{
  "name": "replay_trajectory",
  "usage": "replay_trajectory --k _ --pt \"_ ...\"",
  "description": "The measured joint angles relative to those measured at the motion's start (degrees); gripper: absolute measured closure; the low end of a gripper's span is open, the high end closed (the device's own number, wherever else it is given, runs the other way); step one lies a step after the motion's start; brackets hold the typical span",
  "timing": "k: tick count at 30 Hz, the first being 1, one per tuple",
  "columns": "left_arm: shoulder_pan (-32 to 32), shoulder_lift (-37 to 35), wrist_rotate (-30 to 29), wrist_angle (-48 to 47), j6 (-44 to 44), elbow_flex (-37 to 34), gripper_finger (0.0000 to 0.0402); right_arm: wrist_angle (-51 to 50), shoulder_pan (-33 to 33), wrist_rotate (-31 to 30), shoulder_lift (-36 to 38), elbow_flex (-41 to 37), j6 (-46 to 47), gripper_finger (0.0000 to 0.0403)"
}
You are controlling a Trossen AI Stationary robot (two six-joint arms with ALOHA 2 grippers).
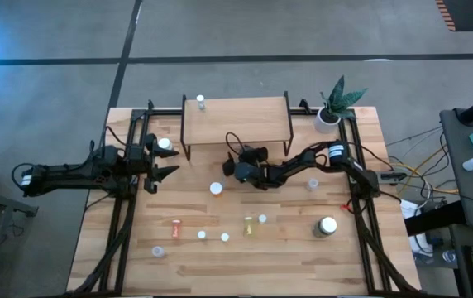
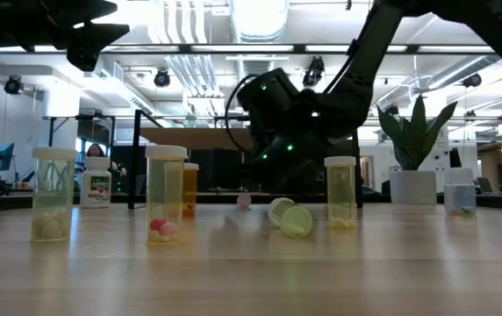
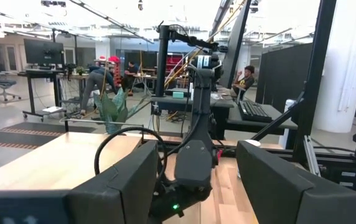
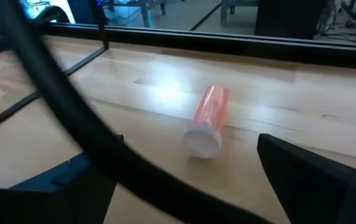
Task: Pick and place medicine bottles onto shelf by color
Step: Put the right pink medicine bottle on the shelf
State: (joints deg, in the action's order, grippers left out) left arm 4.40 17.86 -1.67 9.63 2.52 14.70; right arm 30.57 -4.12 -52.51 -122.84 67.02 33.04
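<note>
A pink-orange medicine bottle (image 4: 208, 115) with a white cap lies on its side on the table, its cap end toward my right gripper (image 4: 181, 168). That gripper is open, with a finger at each side short of the bottle and touching nothing. In the high view the gripper (image 1: 230, 168) is in front of the shelf (image 1: 236, 121) and the bottle (image 1: 217, 188) lies just beyond it. A white bottle (image 1: 200, 102) stands on the shelf's far left corner. My left gripper (image 1: 169, 170) waits open at the table's left, beside a white-capped bottle (image 1: 164, 144).
Several more bottles stand or lie toward the near edge, among them a yellow one (image 1: 248, 223), a red-orange one (image 1: 177, 226) and a large one (image 1: 327, 226). A clear bottle (image 1: 312, 184) stands under the right arm. A potted plant (image 1: 329, 118) stands at the far right. A black cable (image 4: 60, 106) crosses the right wrist view.
</note>
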Motion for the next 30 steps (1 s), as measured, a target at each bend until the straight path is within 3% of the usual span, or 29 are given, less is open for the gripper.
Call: replay_trajectory --k 6,12,19,30 --pt "0.0 0.0 0.0 0.0 0.0 0.0 0.0198 0.0 -0.7 1.1 -5.1 5.0 -0.1 0.0044" --pt "0.0 0.0 0.0 -0.2 0.0 0.0 0.0198 -1.1 -0.9 -2.6 -9.1 9.1 -0.3 0.0044" --pt "0.0 0.0 0.0 -1.0 0.0 0.0 0.0198 -6.5 -2.2 -4.4 -9.3 9.9 4.9 0.0047" --pt "0.0 0.0 0.0 -1.7 0.0 0.0 0.0198 -7.3 -3.2 -3.2 -9.3 9.7 5.1 0.0125"
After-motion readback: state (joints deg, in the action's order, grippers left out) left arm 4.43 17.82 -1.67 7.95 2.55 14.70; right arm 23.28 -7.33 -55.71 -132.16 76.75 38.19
